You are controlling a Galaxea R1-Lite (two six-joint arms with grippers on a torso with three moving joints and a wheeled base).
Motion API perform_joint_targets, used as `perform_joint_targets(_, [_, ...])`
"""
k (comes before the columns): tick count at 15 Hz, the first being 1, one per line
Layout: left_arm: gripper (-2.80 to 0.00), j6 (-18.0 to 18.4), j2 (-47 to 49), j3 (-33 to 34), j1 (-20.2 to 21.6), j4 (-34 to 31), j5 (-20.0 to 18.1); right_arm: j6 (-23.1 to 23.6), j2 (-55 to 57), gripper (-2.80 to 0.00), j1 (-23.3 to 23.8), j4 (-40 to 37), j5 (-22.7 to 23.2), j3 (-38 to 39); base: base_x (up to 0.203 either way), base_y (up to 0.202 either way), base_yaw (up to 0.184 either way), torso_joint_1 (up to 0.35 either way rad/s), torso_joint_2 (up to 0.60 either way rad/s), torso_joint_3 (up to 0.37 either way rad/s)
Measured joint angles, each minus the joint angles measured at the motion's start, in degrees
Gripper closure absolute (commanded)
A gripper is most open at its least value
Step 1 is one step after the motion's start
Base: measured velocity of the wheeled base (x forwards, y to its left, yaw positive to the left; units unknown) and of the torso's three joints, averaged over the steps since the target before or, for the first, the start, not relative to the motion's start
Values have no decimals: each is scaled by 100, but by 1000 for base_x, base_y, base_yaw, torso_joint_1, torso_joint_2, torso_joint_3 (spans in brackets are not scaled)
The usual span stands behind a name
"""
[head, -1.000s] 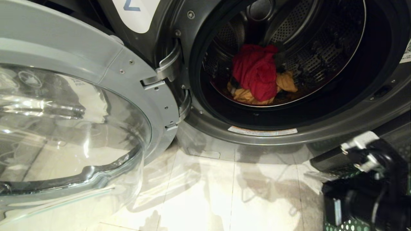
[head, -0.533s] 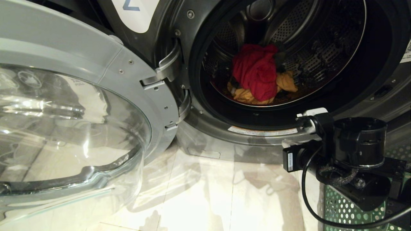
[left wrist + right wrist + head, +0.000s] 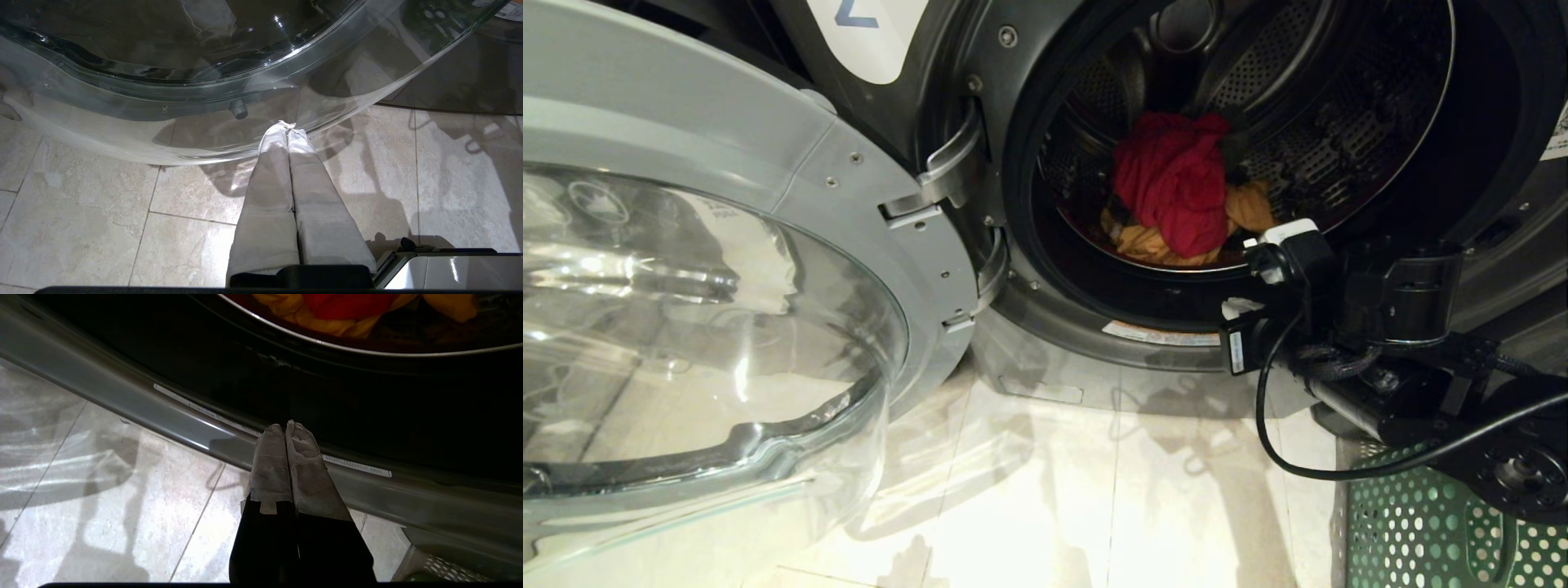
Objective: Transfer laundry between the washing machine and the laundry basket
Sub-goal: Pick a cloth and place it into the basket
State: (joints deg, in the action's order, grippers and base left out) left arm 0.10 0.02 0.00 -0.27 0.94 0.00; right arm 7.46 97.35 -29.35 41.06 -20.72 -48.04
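Observation:
The washing machine (image 3: 1054,331) stands with its round glass door (image 3: 686,327) swung wide to the left. Deep in the drum the laundry lies in a heap: a bright red cloth (image 3: 1172,184) on top of an orange-yellow piece (image 3: 1143,243). In the right wrist view the same red cloth (image 3: 347,301) and orange-yellow piece (image 3: 327,324) show past the drum edge. My right gripper (image 3: 284,426) is shut and empty, its tips over the grey lower rim of the opening. The right arm (image 3: 1388,286) reaches in from the right. The green laundry basket (image 3: 1421,531) stands low on the right. My left gripper (image 3: 286,126) is shut and empty under the door glass.
Pale floor tiles (image 3: 1094,490) lie in front of the machine. The open door's glass bowl (image 3: 204,61) hangs close above the left gripper. A white sticker strip (image 3: 355,465) runs along the machine's lower rim. The right arm's black cable (image 3: 1274,441) loops down beside the basket.
My right arm has risen from the lower right corner and swung left, up to the lower rim of the drum opening. The laundry, the door and the left gripper have not moved.

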Motion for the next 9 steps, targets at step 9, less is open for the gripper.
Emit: perform_joint_targets(9, [0,-2,0,0,0,8,2,-33,-44,0,17,50,179,0,1,-2,39,1,1,0])
